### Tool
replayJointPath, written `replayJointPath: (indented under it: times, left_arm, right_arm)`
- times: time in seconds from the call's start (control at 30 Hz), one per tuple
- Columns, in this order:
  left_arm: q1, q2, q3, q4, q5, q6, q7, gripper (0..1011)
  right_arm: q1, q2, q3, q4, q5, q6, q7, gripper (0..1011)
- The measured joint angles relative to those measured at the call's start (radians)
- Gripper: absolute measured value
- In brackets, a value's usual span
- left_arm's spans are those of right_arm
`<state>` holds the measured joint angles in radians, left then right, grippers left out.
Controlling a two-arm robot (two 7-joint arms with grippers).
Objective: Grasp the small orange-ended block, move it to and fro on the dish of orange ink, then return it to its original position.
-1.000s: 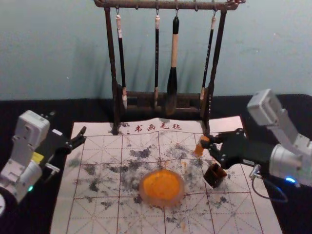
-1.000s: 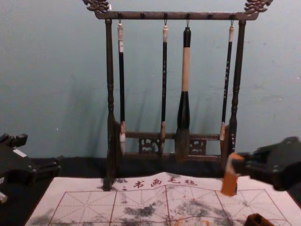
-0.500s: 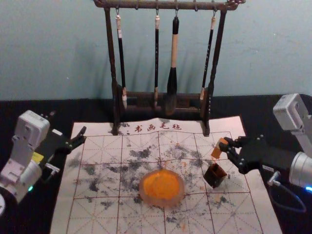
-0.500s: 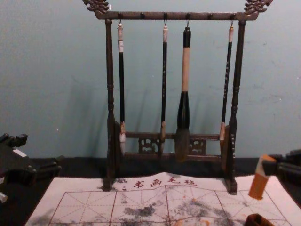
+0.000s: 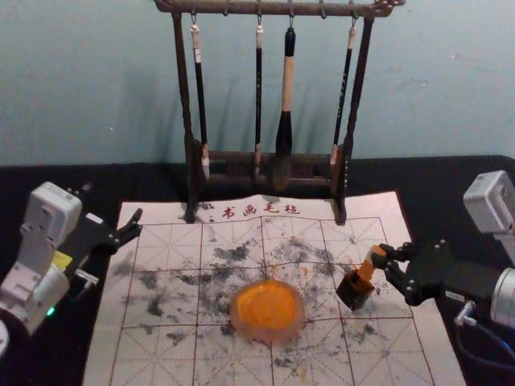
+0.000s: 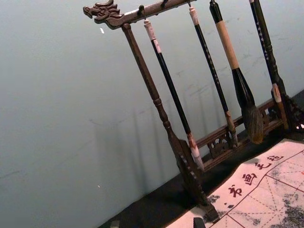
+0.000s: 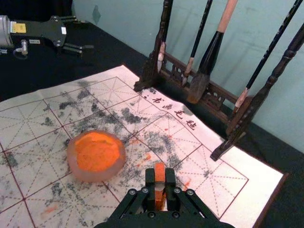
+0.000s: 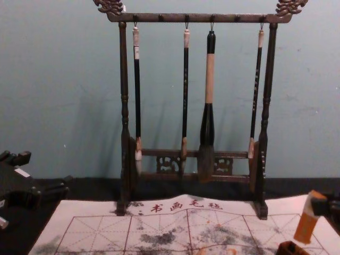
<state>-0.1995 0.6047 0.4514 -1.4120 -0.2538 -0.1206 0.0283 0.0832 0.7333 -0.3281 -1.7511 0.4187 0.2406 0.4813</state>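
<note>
- Plainly, in the head view the right gripper [image 5: 383, 260], at right of centre, is clamped on the orange-ended block [image 5: 372, 265], which tilts with its lower end at the open top of a small dark box [image 5: 351, 293]. Whether it reaches inside, I cannot tell. The dish of orange ink [image 5: 267, 310] sits left of the box, apart from it, on the marked mat [image 5: 129, 354]. The left gripper [image 5: 139, 223] is parked over the mat's left edge, its fingers apart.
- In the left wrist view, four brushes [image 6: 228, 45] hang from a dark wooden rack [image 6: 149, 80] by the mat.
- In the right wrist view, the right gripper [image 7: 160, 185] pinches the block between its two fingers, well above the mat; the dish is well apart from it.
- In the chest view, the block leans at lower right, a pale band near its gripped end, the box's rim just below.
</note>
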Motion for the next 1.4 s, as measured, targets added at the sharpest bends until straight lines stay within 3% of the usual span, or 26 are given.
replayJointPath:
  times: [0.9,1.4]
  left_arm:
    - [0.000,0.000,0.000,0.000,0.000,0.000,0.000,1001]
    - [0.000,0.000,0.000,0.000,0.000,0.000,0.000,1001]
  right_arm:
    - [0.024,-0.016,-0.028,0.049,0.001,0.026,0.008,94]
    - [0.070,-0.044,-0.061,0.123,0.006,0.024,0.038,94]
